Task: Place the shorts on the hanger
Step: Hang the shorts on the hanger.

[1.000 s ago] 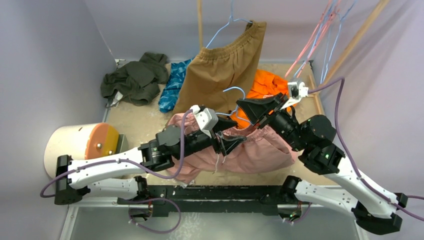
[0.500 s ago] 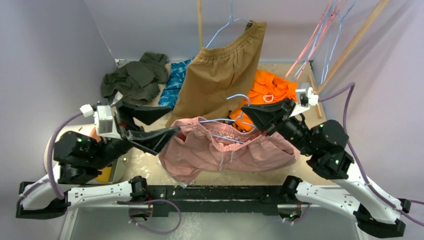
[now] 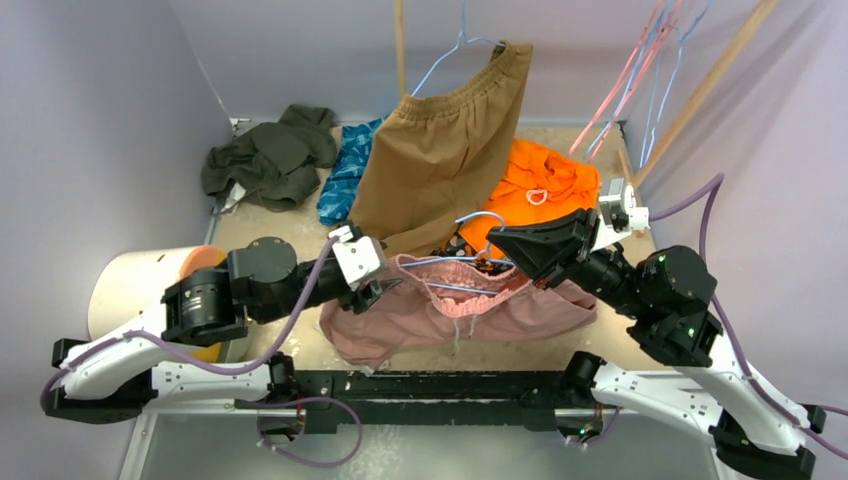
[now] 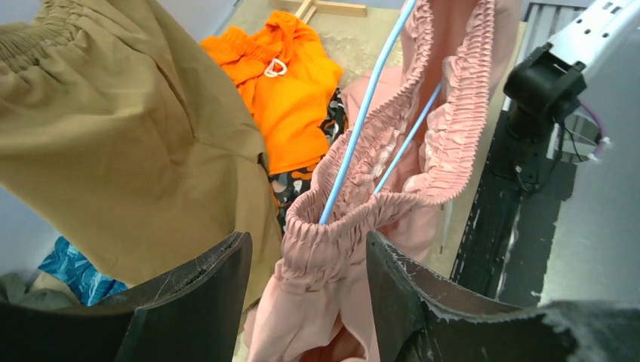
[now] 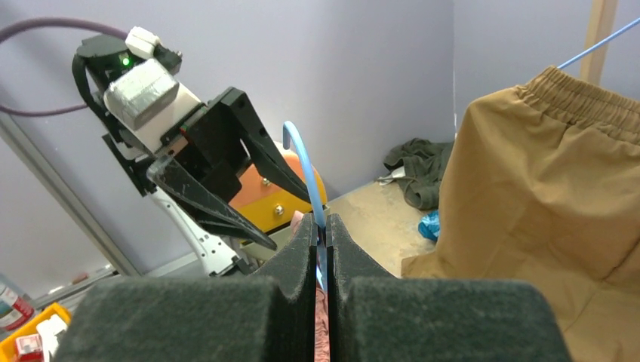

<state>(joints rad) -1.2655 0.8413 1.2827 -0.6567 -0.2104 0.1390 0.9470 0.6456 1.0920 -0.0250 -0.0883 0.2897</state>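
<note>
1. My right gripper [image 5: 323, 226] is clamped shut on the hanger [image 4: 367, 113], with the blue wire pinched between the pads. It is held up just in front of the tan shorts [image 3: 440, 140].
2. The shorts [image 3: 460, 305] hang from that hanger, in front of and lower than the tan shorts. The wire runs inside the gathered waistband.
3. The relation that matters: the hanger's long axis lies crosswise in front of the tan shorts, running from my right gripper toward my left. Its free end sits in the waistband's corner. That corner lies straight ahead of my left gripper [image 4: 306, 249], between its fingers [image 4: 196, 302].
4. The left gripper's fingers stand apart, with a gap on either side of the fabric. As far as I can see it holds nothing.
5. The left arm is the nearer one to that corner, so I judge the coming move is its to make: take the waistband there and settle it along the wire.
6. Counts:
   - one pair of pink shorts;
   - one hanger in hand;
   - a second blue hanger [image 3: 440, 62] carrying the tan shorts;
   - one orange garment [image 3: 540, 180] to the right of the tan shorts;
   - a bunch of spare hangers [image 3: 640, 70] further right, too tangled to count.
</note>
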